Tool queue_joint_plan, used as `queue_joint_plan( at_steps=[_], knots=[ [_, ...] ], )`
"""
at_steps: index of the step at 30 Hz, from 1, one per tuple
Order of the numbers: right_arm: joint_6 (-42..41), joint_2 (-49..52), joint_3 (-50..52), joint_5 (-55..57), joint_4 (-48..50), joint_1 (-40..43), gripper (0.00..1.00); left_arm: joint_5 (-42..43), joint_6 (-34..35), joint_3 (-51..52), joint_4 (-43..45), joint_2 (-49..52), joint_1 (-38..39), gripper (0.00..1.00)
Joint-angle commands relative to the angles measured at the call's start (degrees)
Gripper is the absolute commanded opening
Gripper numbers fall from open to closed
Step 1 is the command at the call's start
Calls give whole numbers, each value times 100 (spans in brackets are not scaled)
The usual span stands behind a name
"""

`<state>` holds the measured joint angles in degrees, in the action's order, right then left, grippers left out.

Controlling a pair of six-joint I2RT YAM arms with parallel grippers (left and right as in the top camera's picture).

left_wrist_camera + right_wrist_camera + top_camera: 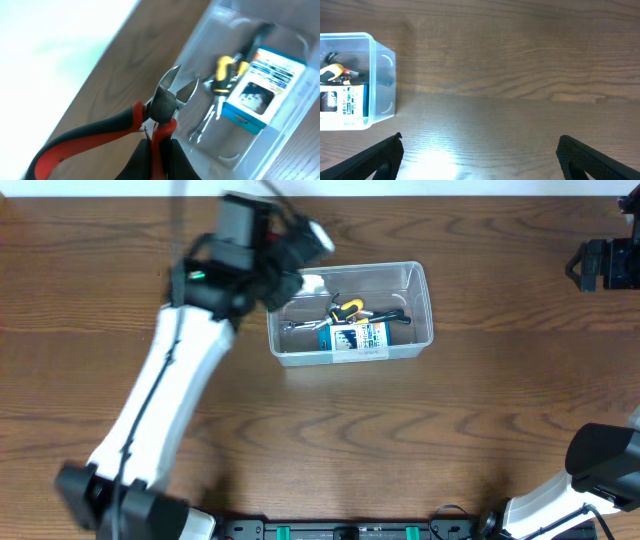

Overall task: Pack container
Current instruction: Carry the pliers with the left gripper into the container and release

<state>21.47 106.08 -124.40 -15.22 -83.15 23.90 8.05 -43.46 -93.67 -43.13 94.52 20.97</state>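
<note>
The container (415,277) is a clear plastic bin on the wooden table, holding a blue-and-white box (352,337) and a yellow-handled tool (348,307). My left gripper (287,280) hovers over the bin's left end. In the left wrist view the left gripper (159,143) is shut on one red-and-black handle of a pair of side cutters (167,97), whose steel head points toward the container (220,150). My right gripper (480,160) is open above bare wood, with the container (382,75) far off to its left.
My right gripper is at the table's far right edge. The right arm (600,455) sits low at the front right corner. The left arm's white link (165,390) crosses the left half of the table.
</note>
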Motion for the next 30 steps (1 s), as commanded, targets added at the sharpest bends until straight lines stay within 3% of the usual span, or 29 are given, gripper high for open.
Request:
queue_joint_plan(
  at_steps=[1, 9, 18, 19, 20, 21, 22, 24, 30],
  knots=[
    [-116, 0, -26, -136, -28, -31, 99, 79, -730, 55, 63, 595, 245, 6],
    [-133, 0, -26, -136, -66, -31, 99, 74, -533, 55, 17, 1910, 358, 6],
    [-129, 0, -26, -133, -63, -31, 99, 68, -533, 55, 35, 2577, 282, 6],
    [-129, 0, -26, -133, -63, -31, 99, 66, -535, 55, 44, 2579, 282, 11],
    [-129, 0, -26, -133, -63, -31, 99, 48, -535, 55, 68, 2577, 282, 27],
    [-129, 0, -26, -133, -63, -31, 99, 28, -535, 55, 85, 2570, 282, 50],
    [-129, 0, -26, -133, -61, -31, 99, 24, -535, 52, 87, 2570, 282, 64],
    [-125, 0, -26, -131, -59, -31, 99, -59, -533, 52, 83, 2570, 282, 80],
    [-39, 0, -26, -136, -57, -57, 99, -529, -531, 52, -13, 2358, 284, 88]
  ],
)
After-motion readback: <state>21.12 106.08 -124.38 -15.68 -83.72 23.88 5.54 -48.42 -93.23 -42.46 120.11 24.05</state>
